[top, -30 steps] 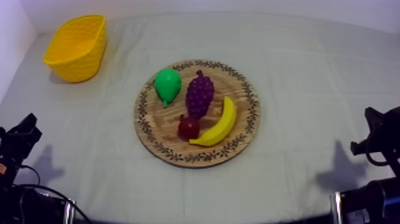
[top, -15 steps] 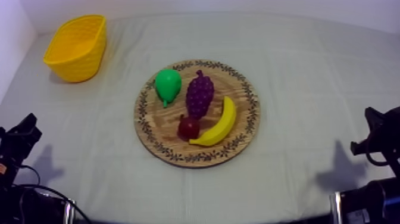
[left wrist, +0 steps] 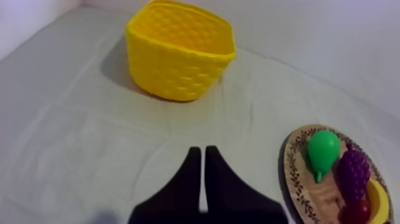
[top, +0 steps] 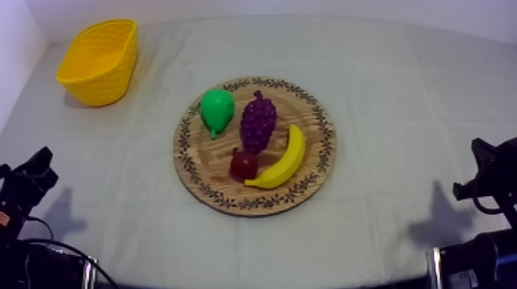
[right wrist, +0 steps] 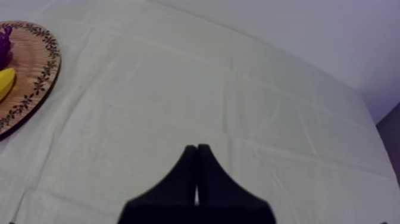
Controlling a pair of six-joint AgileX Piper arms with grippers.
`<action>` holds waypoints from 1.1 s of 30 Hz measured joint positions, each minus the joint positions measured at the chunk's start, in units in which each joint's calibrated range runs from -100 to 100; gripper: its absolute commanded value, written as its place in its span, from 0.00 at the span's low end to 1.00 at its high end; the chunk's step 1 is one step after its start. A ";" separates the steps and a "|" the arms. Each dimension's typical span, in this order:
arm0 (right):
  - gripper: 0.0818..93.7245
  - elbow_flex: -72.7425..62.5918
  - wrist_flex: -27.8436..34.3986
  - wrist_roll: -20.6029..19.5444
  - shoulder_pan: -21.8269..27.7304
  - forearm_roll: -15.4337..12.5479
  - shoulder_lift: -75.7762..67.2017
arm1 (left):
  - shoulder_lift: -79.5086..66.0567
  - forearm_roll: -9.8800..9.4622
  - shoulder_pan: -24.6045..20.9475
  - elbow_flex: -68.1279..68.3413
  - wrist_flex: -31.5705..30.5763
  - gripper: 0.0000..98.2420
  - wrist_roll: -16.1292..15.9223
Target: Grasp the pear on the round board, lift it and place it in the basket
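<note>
Pear (top: 216,109), green, lies on the wooden board (top: 201,157), on the side nearest the yellow basket (top: 98,61), stem end turned toward the near table edge; nothing grips it. A bunch of grapes (top: 258,123) lies just beside the pear, toward the board's middle, with a thin gap between them. A small red fruit (top: 244,164) sits on the near side of the grapes, touching or nearly touching them. The banana (top: 283,160) curves along the side away from the pear, its lower end against the small red fruit. Basket stands upright at the far left corner of the cloth (top: 400,92), well apart from the board. My left gripper (left wrist: 203,150): fingers pressed together in a narrow wedge, holding nothing, over bare cloth, aimed at the stretch between basket and board; pear and grapes on the board off to its side. My right gripper (right wrist: 196,148): likewise a narrow wedge, fingers together, nothing held, over bare cloth, the board's patterned rim off to one side. From above, both arms sit low at the near edge, left arm (top: 27,184) and right arm (top: 492,173), each well apart from the board.
</note>
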 measured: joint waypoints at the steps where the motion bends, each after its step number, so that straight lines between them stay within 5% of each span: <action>1: 0.00 0.00 -0.11 0.00 0.00 0.00 0.00 | -0.07 0.00 0.70 -0.07 0.07 0.00 -0.63; 9: 0.00 0.00 -0.11 0.00 0.00 0.00 0.00 | 0.71 0.59 7.23 -0.26 -1.02 0.00 -2.24; 16: 0.00 0.00 -0.11 0.00 0.00 0.00 0.00 | 9.56 5.37 12.17 -4.30 -3.82 0.00 -4.89; 23: 0.00 0.00 -0.03 0.00 0.00 0.00 0.00 | 22.50 7.78 14.97 -16.28 4.20 0.00 -6.88; 33: 0.00 0.00 -0.03 0.00 0.00 0.00 0.00 | 43.16 9.04 14.44 -36.07 20.29 0.00 -4.18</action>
